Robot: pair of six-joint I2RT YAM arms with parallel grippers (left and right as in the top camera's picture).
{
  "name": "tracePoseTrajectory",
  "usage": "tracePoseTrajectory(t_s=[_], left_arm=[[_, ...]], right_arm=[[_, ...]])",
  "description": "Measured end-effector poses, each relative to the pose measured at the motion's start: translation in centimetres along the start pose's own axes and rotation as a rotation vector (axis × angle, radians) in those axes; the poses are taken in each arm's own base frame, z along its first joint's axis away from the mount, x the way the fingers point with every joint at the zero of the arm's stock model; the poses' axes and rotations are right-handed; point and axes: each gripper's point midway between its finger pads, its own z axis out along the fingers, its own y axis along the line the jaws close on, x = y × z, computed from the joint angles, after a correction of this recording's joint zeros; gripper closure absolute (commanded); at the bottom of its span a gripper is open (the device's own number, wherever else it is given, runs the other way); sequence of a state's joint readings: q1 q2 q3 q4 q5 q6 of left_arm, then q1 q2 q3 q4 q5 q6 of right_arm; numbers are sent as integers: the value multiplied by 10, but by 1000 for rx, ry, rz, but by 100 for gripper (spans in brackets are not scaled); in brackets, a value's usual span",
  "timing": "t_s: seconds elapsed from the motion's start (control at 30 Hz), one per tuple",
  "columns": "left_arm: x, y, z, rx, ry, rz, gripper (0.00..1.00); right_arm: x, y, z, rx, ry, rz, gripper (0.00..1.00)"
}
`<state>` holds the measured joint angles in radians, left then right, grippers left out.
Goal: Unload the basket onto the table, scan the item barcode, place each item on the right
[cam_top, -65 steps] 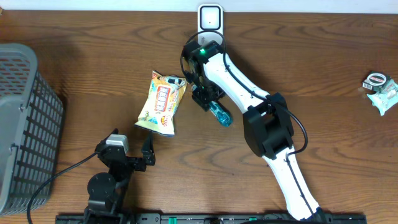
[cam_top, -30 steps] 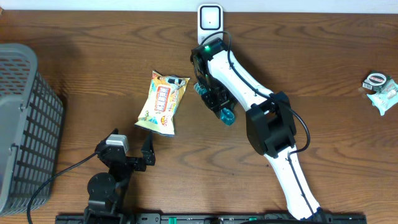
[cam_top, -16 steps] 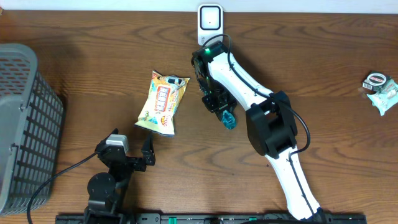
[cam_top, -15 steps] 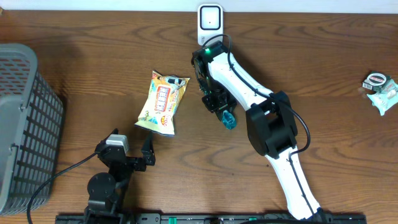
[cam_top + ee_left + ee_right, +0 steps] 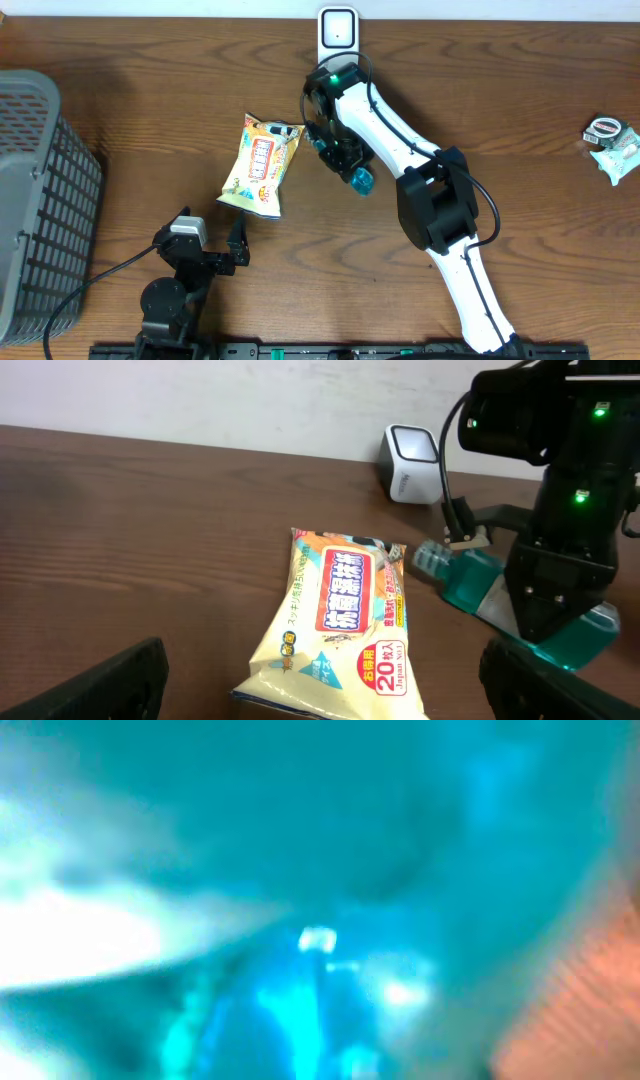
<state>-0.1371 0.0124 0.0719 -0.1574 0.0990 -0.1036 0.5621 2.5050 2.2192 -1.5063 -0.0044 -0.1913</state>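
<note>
Right gripper (image 5: 343, 160) clamped on teal bottle (image 5: 361, 181), scanner (image 5: 338, 28) just beyond it; left gripper (image 5: 320, 685) wide open, empty, pouch (image 5: 335, 625) ahead.

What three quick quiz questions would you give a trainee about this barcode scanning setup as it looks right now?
1. True or false: the yellow printed packet lies inside the grey mesh basket.
2. What does the right gripper hold? A) the translucent teal plastic bottle; B) the packet; C) nothing.
3. Is the left gripper open or shut?

Key: 1 false, the packet lies on the table, apart from the basket. 2 A. 3 open.
</note>
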Motion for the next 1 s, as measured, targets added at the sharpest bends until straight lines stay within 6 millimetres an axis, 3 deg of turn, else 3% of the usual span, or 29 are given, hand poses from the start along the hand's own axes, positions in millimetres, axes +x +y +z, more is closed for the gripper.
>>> tracePoseTrajectory(t_s=[0.13,0.37,0.67,0.73,0.8,0.9,1.0], left_arm=[[0,0,0,0,0,0,2],[0,0,0,0,0,0,2],[0,0,0,0,0,0,2],[0,0,0,0,0,0,2],[0,0,0,0,0,0,2],[0,0,0,0,0,0,2],[0,0,0,0,0,0,2]], right_arm=[[1,1,-2,-4,7,-13,52],[-5,8,-41,-54,-59,-9,50],[-1,2,-62,-103,-100,58,47],[2,1,-81,-101,-144,69,46],[11,2,-115,-98,-221,83,44],[40,-1,-188,-77,-402,106,44],[90,-12,-268,-33,-630,152,49]])
